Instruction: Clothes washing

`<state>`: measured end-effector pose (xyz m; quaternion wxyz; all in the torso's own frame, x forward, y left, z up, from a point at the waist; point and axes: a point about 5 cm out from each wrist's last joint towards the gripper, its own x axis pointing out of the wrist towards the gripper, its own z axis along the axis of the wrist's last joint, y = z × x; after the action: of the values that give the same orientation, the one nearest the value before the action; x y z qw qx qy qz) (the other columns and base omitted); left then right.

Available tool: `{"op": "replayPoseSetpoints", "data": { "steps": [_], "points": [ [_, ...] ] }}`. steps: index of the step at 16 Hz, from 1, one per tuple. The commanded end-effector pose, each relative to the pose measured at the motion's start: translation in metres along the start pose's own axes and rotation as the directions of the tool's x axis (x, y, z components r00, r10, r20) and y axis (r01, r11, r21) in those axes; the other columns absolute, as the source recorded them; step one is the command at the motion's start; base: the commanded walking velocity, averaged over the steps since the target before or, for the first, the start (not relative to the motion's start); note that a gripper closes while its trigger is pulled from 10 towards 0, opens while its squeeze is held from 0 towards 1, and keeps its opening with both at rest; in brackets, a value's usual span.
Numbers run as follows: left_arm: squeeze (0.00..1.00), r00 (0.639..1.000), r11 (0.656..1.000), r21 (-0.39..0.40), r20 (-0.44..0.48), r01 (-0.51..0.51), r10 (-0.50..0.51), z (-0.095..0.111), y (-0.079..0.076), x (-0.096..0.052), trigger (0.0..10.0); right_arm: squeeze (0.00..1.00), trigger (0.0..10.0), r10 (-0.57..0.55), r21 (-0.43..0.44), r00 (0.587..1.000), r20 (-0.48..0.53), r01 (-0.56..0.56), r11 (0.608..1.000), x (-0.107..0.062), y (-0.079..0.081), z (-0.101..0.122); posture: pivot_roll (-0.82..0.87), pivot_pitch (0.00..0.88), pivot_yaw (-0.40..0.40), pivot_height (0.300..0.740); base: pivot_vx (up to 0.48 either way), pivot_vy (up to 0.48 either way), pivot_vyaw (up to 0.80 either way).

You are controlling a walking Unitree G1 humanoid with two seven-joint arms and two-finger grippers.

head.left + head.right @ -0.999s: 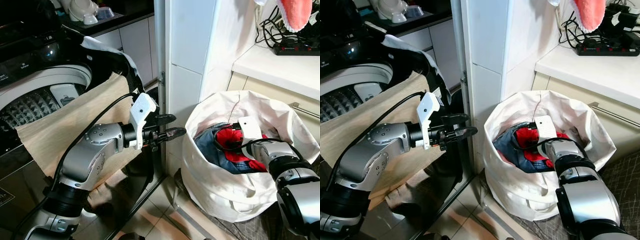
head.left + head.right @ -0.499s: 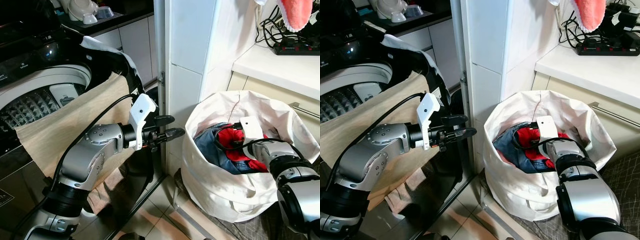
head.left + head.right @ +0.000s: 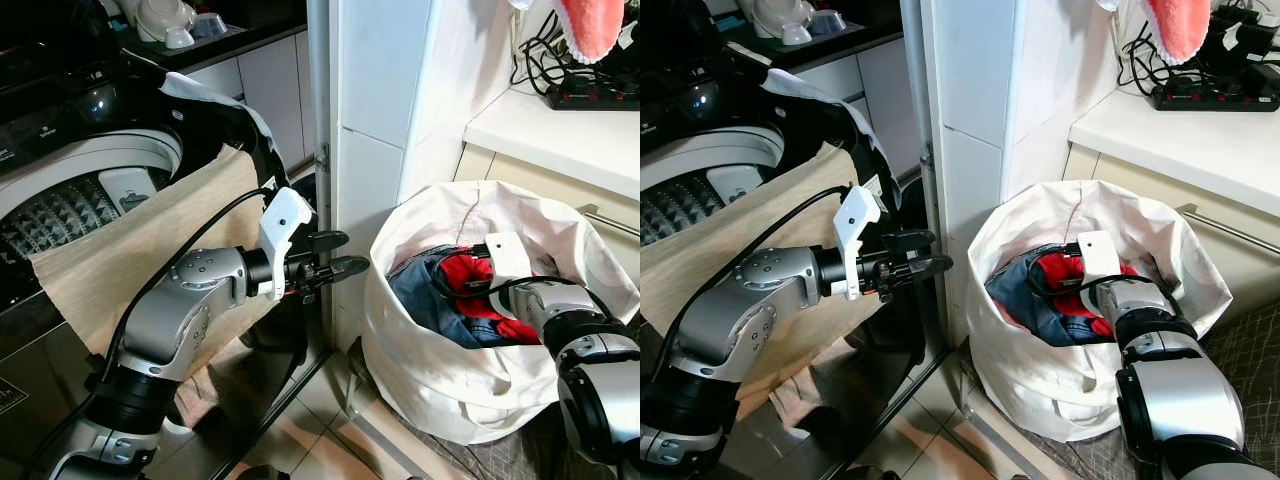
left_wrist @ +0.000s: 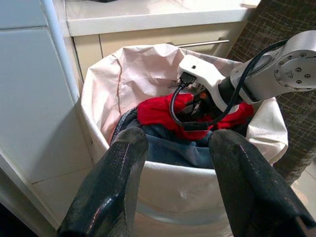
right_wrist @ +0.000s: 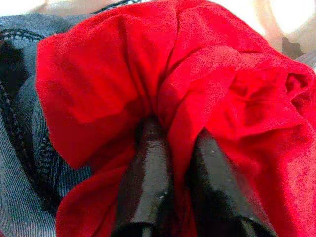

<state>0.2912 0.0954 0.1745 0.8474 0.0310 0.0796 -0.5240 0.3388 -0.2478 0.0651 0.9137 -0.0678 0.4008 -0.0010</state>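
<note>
Red crumpled cloth [image 5: 163, 74] lies on blue jeans [image 3: 420, 295] inside the white fabric laundry bag [image 3: 440, 385], pinched between the right gripper [image 5: 170, 148] fingers, while the left gripper [image 3: 345, 255] hovers apart beside the bag.

Ahead of you a white tiled pillar [image 3: 375, 110] rises from the pale glossy floor tiles [image 3: 300, 440], with white lower cabinet doors [image 3: 265, 85] behind it to the left. To your right, a white countertop [image 3: 560, 130] carries a black power strip [image 3: 595, 97] above a cream drawer front with a metal bar handle [image 3: 610, 222].
</note>
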Motion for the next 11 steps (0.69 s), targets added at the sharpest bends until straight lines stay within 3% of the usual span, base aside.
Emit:
{"op": "replayPoseSetpoints", "data": {
  "steps": [1,4,6,7,8,11],
  "points": [
    [0.00,1.000,1.000,0.003,0.002,-0.003,0.003,0.003,0.002,-0.001,10.0,0.00,0.0,-0.009,0.000,1.000,0.008,0.009,1.000,-0.001,-0.003,0.004,-0.03,0.000,0.080,0.740,0.000,0.000,0.00],
    [0.00,0.999,0.998,0.042,0.021,-0.050,0.049,0.007,0.005,0.000,10.0,0.00,0.0,-0.017,-0.024,0.997,0.081,0.019,1.000,-0.011,-0.015,0.030,-0.03,0.000,0.067,0.740,0.000,0.000,0.00],
    [0.00,0.991,0.989,0.093,0.071,-0.117,0.111,0.016,0.010,0.000,10.0,0.00,0.0,0.019,-0.059,0.984,0.178,-0.009,0.998,-0.031,-0.026,0.066,-0.03,0.000,0.061,0.740,0.000,0.000,0.00],
    [0.00,0.989,0.984,0.121,0.090,-0.131,0.121,0.021,0.011,0.001,10.0,0.00,0.0,0.051,-0.077,0.969,0.243,-0.034,0.996,-0.045,-0.029,0.087,-0.03,0.000,0.061,0.740,0.000,0.000,0.00],
    [0.00,0.984,0.977,0.154,0.120,-0.146,0.128,0.028,0.010,0.003,10.0,0.00,0.0,0.126,-0.113,0.936,0.328,-0.093,0.989,-0.071,-0.027,0.114,-0.04,0.000,0.062,0.740,0.000,0.000,0.00],
    [0.00,0.972,0.962,0.212,0.194,-0.175,0.134,0.045,0.009,0.010,10.0,0.00,0.0,0.297,-0.247,0.851,0.432,-0.205,0.947,-0.124,-0.013,0.147,-0.05,0.000,0.065,0.740,0.000,0.000,0.00]
  ]
}}
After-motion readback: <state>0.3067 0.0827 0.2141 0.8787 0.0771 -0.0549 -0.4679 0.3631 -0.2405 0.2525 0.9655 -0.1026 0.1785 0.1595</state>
